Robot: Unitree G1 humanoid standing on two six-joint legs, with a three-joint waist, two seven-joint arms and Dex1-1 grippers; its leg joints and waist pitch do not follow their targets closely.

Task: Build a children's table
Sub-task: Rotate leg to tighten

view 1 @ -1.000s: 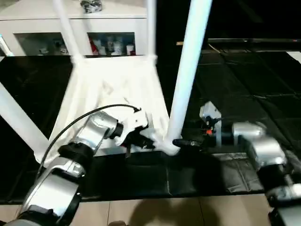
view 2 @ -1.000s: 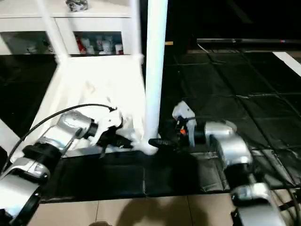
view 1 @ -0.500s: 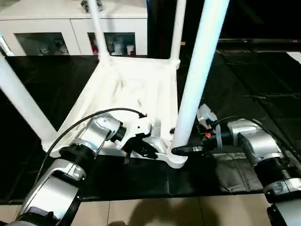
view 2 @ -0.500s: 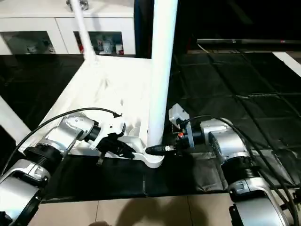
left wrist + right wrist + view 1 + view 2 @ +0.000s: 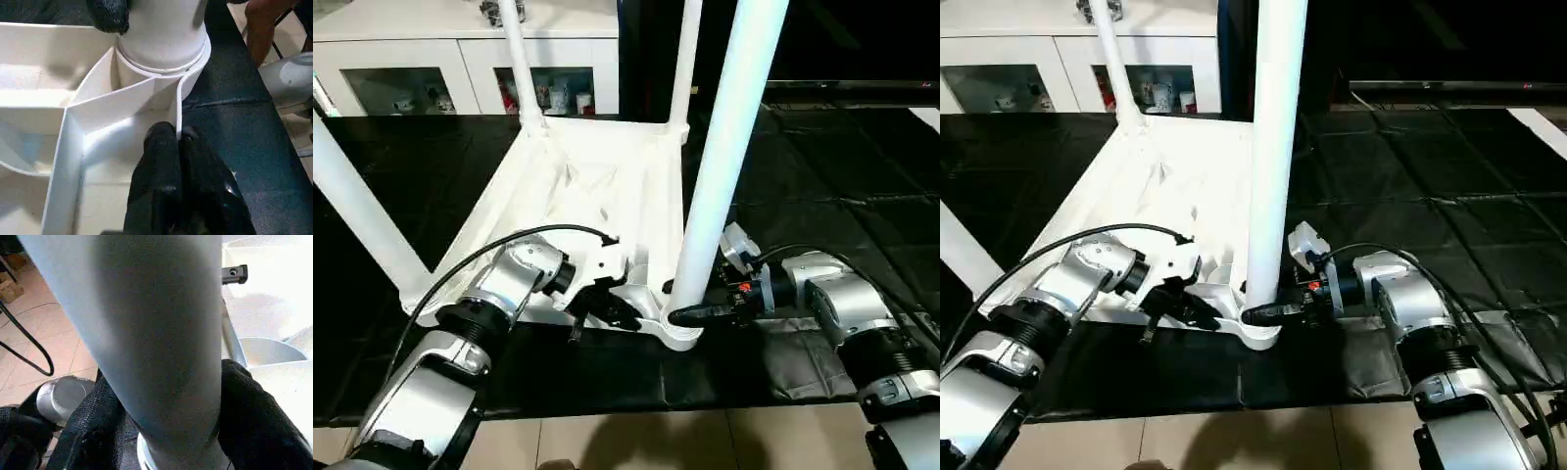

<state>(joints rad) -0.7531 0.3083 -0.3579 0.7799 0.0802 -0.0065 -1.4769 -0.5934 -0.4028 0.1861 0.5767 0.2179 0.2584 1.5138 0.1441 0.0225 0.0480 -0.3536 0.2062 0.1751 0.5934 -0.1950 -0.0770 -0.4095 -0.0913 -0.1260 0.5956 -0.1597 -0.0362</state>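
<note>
The children's table lies upside down on the black mat, its ribbed top (image 5: 597, 186) facing up and four white legs standing in the corner sockets. My left gripper (image 5: 617, 311) is shut on the thin rim wall of the top (image 5: 177, 137), just beside the near right socket (image 5: 677, 333). My right gripper (image 5: 1258, 313) reaches in from the right, low on the near right leg (image 5: 729, 147). In the right wrist view its black fingers (image 5: 88, 431) press against both sides of that leg (image 5: 146, 333).
A white cabinet with glass doors (image 5: 460, 59) stands behind the table. The black mat (image 5: 822, 176) spreads to the right, and tan floor (image 5: 656, 441) lies in front of it. A person's leg (image 5: 259, 29) shows past the mat's edge.
My right gripper's fingers have closed in around the base of the near right leg. The left gripper keeps its hold on the rim. The table shifted to the right early on.
</note>
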